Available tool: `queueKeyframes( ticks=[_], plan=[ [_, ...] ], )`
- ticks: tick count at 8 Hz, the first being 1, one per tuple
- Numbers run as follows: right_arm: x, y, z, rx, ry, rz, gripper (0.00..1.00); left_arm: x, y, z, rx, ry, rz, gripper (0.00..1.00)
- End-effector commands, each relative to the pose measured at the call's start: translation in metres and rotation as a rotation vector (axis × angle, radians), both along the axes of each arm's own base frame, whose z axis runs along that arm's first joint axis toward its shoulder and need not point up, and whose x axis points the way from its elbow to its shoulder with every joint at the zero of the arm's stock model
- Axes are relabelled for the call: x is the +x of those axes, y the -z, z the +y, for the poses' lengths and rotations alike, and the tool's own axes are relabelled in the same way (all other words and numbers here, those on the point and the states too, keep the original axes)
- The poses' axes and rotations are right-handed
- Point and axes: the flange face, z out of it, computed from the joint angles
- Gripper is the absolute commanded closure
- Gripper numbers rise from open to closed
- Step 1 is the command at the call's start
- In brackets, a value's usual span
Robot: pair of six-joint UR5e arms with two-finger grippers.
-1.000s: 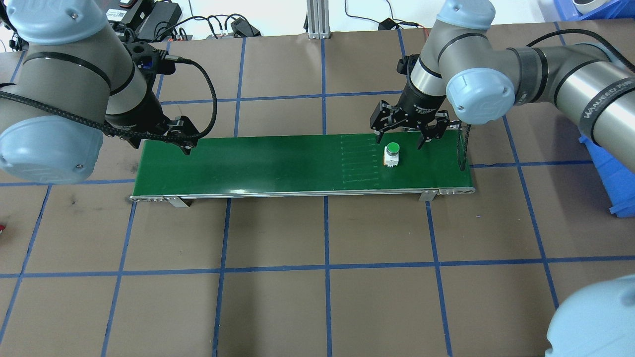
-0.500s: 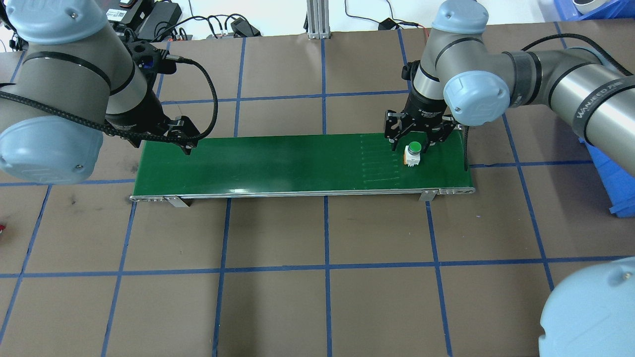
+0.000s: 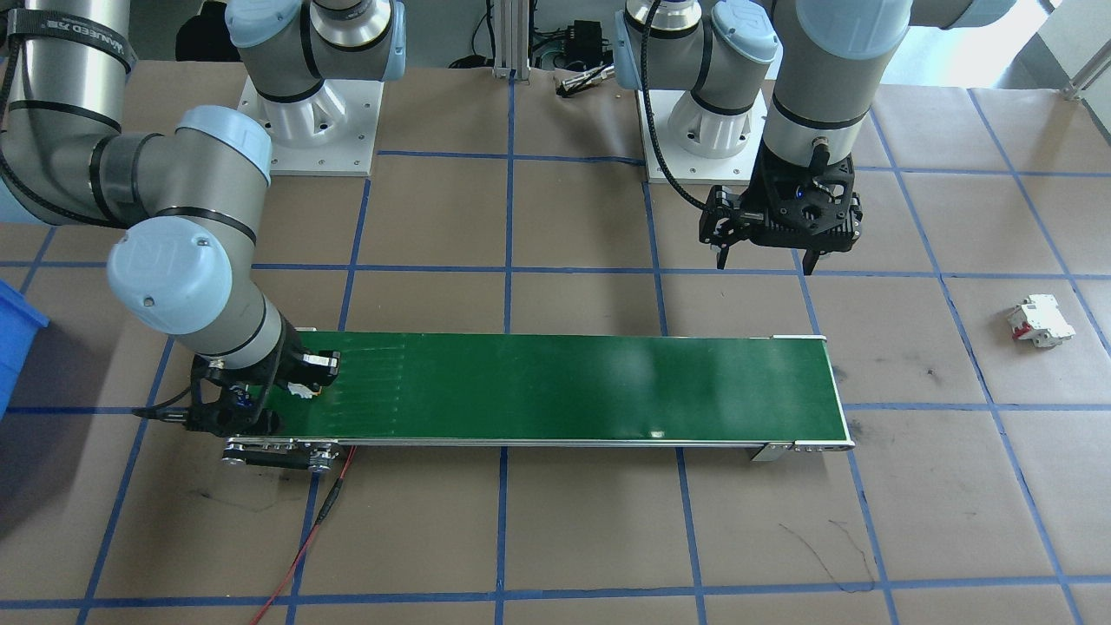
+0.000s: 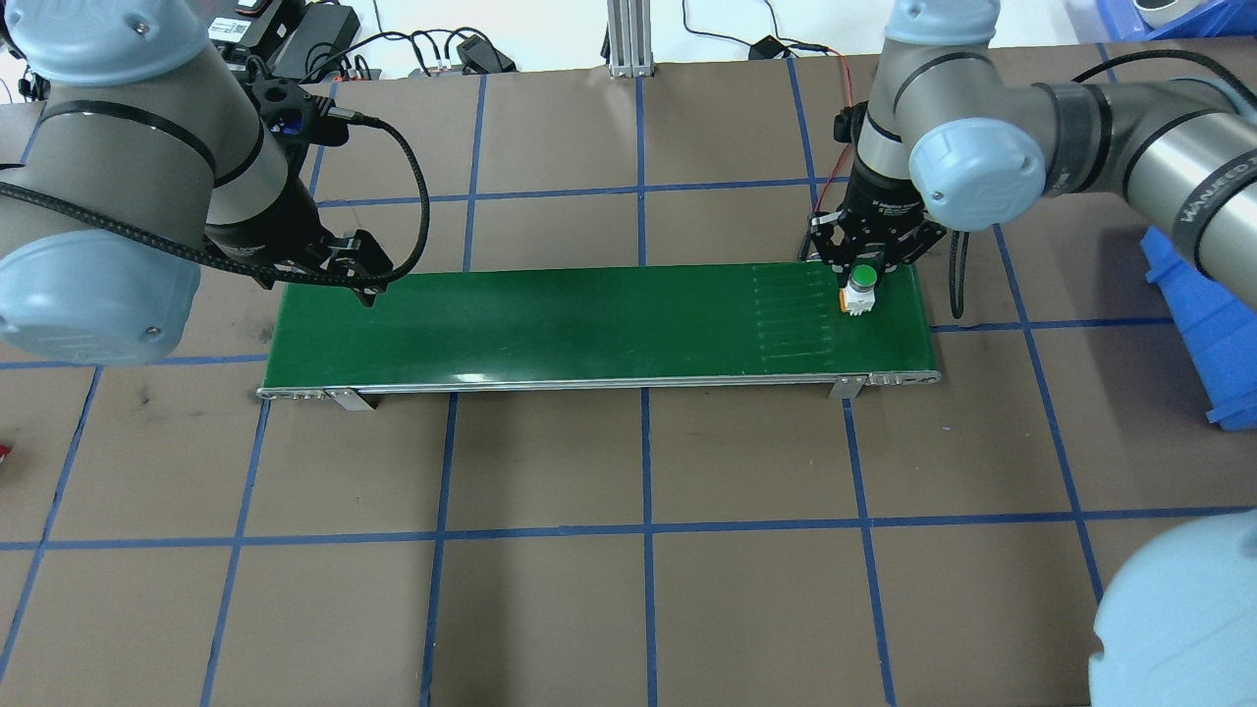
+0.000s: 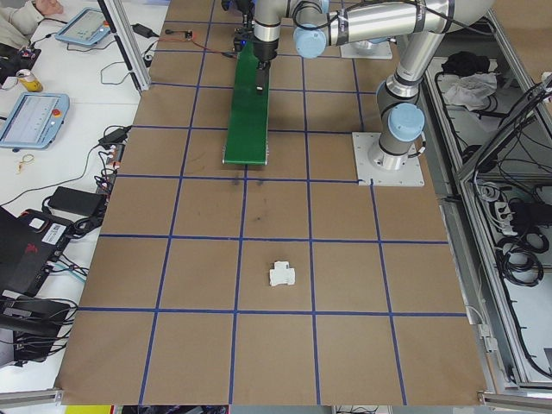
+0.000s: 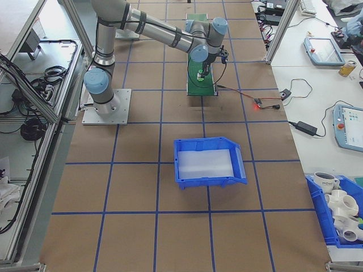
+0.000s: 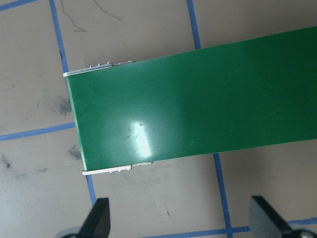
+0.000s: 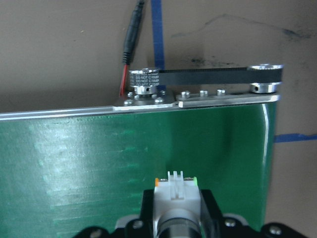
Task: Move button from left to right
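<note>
The small push-button with a round green cap on a white boxy base (image 4: 860, 288) sits at the right end of the long green conveyor belt with a silver metal frame (image 4: 550, 324), toward the 3 o'clock side of the overhead view. The black two-finger right gripper (image 4: 866, 267) is down over it, its fingers clenched on the button's sides. In the right wrist view the button's white base (image 8: 177, 196) shows at 6 o'clock, pinched between the black fingers, with green belt beneath it. At 12 o'clock in that view lie the belt's silver end rail, two toothed pulleys joined by a black drive band (image 8: 203, 76), and a black-and-red cable (image 8: 130, 44).

The black two-finger left gripper (image 4: 346, 265) hovers at the belt's left end, at 9 o'clock in the overhead view. Its fingers are spread apart and hold nothing: in the left wrist view the two fingertips (image 7: 97, 218) stand wide at the bottom edge, over brown paper, with the belt's left end above them.

The brown paper-covered table with blue tape grid lines (image 4: 648, 550) carries a white rectangular breaker block with red parts (image 3: 1040, 320) at 3 o'clock in the front-facing view, well apart from the belt. A blue plastic bin (image 6: 209, 161) sits on the table in the exterior right view.
</note>
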Motion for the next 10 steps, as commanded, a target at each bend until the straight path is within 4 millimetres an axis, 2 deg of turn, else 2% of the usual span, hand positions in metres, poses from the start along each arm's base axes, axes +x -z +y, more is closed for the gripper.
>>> queueKeyframes(
  ticks=[1, 3, 5, 6, 7, 8, 9, 10],
  plan=[
    [-0.06, -0.053, -0.013, -0.034, 0.048, -0.005, 1.0, 0.0, 0.0, 0.0, 0.003, 0.021, -0.002, 0.0],
    [-0.139, -0.08, -0.005, -0.026, 0.026, -0.017, 1.0, 0.0, 0.0, 0.0, 0.003, 0.022, -0.002, 0.0],
    [-0.23, -0.122, 0.03, -0.036, -0.069, 0.002, 1.0, 0.0, 0.0, 0.0, 0.001, 0.022, -0.003, 0.0],
    [-0.276, -0.128, 0.046, -0.017, -0.122, 0.013, 1.0, -0.001, -0.001, -0.002, -0.011, 0.024, -0.002, 0.0],
    [-0.323, -0.131, 0.061, -0.02, -0.172, 0.008, 1.0, -0.001, -0.002, -0.002, -0.017, 0.023, -0.002, 0.0],
    [-0.38, -0.135, 0.077, -0.053, -0.266, 0.041, 1.0, -0.001, -0.004, 0.0, -0.022, 0.024, -0.002, 0.0],
    [-0.417, -0.128, 0.086, -0.062, -0.312, 0.049, 1.0, -0.001, -0.004, -0.001, -0.024, 0.024, -0.002, 0.0],
    [-0.444, -0.1, 0.076, -0.067, -0.372, 0.055, 1.0, -0.002, -0.006, -0.001, -0.032, 0.027, -0.002, 0.0]
  ],
)
